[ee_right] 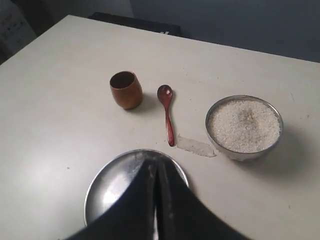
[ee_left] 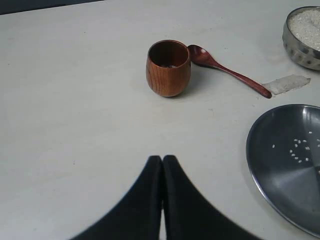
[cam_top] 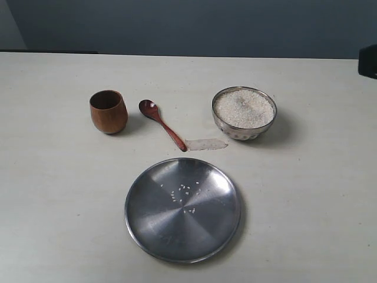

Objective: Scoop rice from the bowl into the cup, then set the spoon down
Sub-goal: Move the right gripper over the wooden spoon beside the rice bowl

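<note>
Nothing looks started: the spoon lies on the counter, the bowl is heaped with rice, and the cup is perhaps near-empty. The left claw and right claw are each pressed together, holding nothing.

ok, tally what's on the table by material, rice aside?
Wood: 2, the wooden cup and the wooden spoon
Steel: 2, the steel bowl and the steel plate
Translucent strip: 1
Total: 5

A pale off-white table is spread across most of the scene and is evenly, softly lit. A dark blue-grey wall is seen behind it.
</note>
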You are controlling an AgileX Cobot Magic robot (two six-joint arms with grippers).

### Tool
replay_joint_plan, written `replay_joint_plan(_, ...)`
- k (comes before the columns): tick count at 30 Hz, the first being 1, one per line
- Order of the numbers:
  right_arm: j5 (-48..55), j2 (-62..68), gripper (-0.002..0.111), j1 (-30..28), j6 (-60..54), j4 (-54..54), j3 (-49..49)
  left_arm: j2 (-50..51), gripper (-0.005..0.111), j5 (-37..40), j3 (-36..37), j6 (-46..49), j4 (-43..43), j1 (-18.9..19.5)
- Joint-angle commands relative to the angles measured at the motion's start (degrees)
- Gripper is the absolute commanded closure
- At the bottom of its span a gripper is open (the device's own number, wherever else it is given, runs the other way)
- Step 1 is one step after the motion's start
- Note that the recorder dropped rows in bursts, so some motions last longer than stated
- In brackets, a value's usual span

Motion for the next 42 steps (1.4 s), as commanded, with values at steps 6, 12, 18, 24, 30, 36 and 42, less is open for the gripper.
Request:
replay_joint_plan(6,-8.01,4.92,0.109,0.17,4.36,2.66,2.1,0.12,0.106,-0.02,-0.35,-0.04,-0.01,-0.37)
replay_joint_plan(12,-9.69,10.04,0.109,4.27,-10.34,9.56,4.29,0.12,0.106,-0.02,-0.35,-0.04,-0.01,-0.37)
replay_joint_plan(18,-13.48,16.44,0.109,9.5,-16.94,11.44,4.29,0.12,0.106,-0.02,-0.35,-0.04,-0.01,-0.37)
replay_joint_plan(24,-20.5,21.75,0.109,16.0,-15.72,-2.56,4.29,0.12,0.106,-0.02,-0.35,-0.04,-0.01,-0.37)
replay_joint_plan(30,-25.45,26.65,0.109,19.86,-11.1,-11.57,4.29,0.12,0.106,-0.02,-0.35,-0.04,-0.01,-0.37)
replay_joint_plan(36,-35.42,29.49,0.109,20.84,4.7,-22.15,4.29,0.12,0.106,-0.02,-0.35,-0.04,-0.01,-0.37)
replay_joint_plan(42,-47.11,31.79,0.109,20.84,14.15,-24.99,4.29,0.12,0.106,-0.02,-0.35,-0.04,-0.01,-0.37)
